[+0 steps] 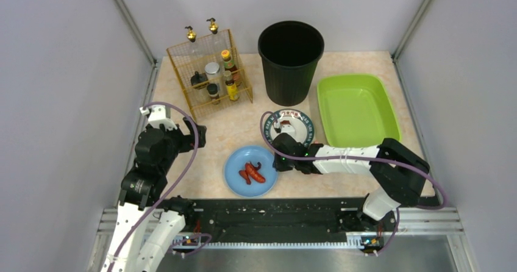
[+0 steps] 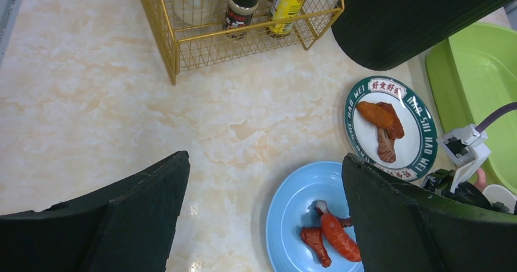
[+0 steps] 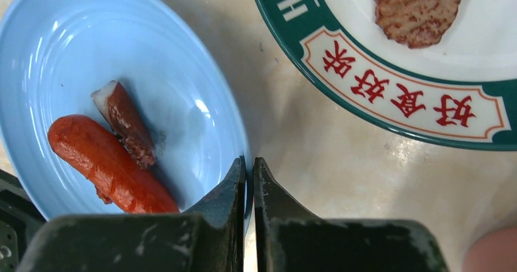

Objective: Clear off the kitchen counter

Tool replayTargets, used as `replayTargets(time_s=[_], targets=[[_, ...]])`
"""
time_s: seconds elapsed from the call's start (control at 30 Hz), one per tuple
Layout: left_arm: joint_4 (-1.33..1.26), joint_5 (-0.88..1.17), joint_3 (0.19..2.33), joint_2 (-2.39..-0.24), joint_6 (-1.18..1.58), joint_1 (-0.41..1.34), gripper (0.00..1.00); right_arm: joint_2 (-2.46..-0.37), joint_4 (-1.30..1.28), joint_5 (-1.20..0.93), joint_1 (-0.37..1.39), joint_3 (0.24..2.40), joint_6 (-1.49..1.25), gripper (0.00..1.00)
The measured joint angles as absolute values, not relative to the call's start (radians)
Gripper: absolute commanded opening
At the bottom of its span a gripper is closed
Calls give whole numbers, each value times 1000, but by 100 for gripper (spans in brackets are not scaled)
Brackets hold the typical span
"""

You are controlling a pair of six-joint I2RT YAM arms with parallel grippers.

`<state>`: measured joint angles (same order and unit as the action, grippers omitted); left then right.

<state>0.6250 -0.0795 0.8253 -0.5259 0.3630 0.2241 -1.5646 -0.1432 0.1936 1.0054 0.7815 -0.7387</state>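
Note:
The beige-pink marbled kitchen counter (image 1: 213, 135) holds a blue plate (image 1: 238, 162) with red sausage pieces (image 1: 253, 173) and a white plate with a green lettered rim (image 1: 303, 121) carrying browned meat. My right gripper (image 1: 277, 162) is shut on the blue plate's right rim; in the right wrist view the jaws (image 3: 249, 162) pinch the rim of the blue plate (image 3: 152, 58) beside the sausages (image 3: 103, 162). My left gripper (image 1: 198, 135) is open and empty, hovering over bare counter left of the blue plate (image 2: 292, 205), as the left wrist view (image 2: 265, 159) shows.
A gold wire rack (image 1: 210, 74) with spice bottles stands at the back left. A black bin (image 1: 291, 58) stands at the back middle. A lime-green tray (image 1: 356, 110) lies at the right. A black rail strip (image 1: 268, 214) runs along the near edge.

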Motion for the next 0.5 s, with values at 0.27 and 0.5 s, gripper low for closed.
replayTargets(time_s=[0.27, 0.5], targets=[[625, -92, 825, -526, 363, 224, 99, -1563, -115, 193, 1005, 783, -741, 0], [626, -101, 825, -519, 363, 224, 99, -1549, -169, 190, 1005, 844, -694, 0]])
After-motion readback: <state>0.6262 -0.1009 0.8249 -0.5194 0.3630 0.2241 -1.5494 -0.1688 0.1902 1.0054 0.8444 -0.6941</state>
